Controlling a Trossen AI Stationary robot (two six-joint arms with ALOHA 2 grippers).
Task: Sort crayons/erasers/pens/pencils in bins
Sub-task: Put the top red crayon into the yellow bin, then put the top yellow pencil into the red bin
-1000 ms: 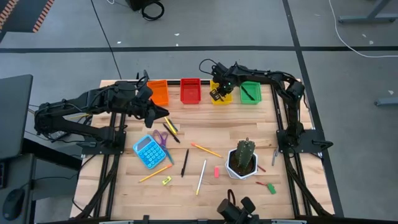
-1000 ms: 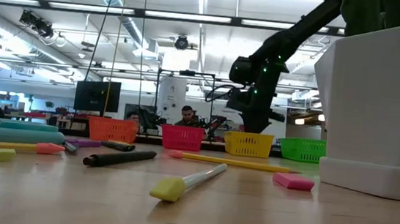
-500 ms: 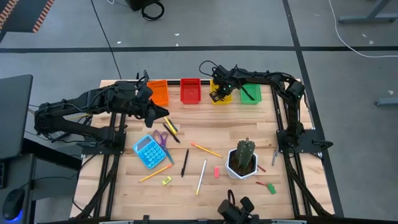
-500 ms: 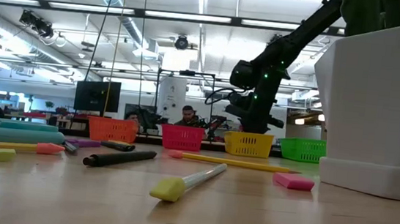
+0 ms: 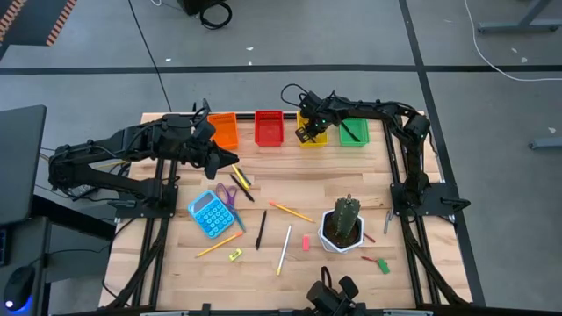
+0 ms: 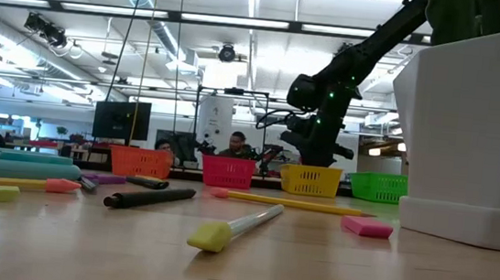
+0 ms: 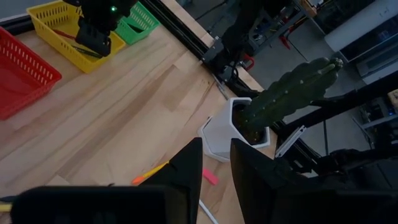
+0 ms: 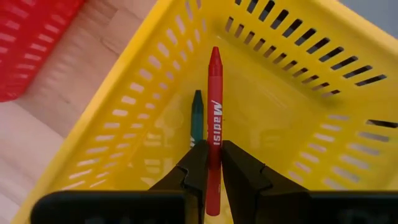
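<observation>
Right gripper is reaching over from the table's right side, wrist bent down above the yellow bin, fingers pinched narrow on a red crayon that points ahead of them into the bin. Just beside that crayon, a dark green crayon lies on the bin's floor, and the red bin sits next over. Left gripper hangs high just in front of the orange bin, fingers a small gap apart and holding nothing
</observation>
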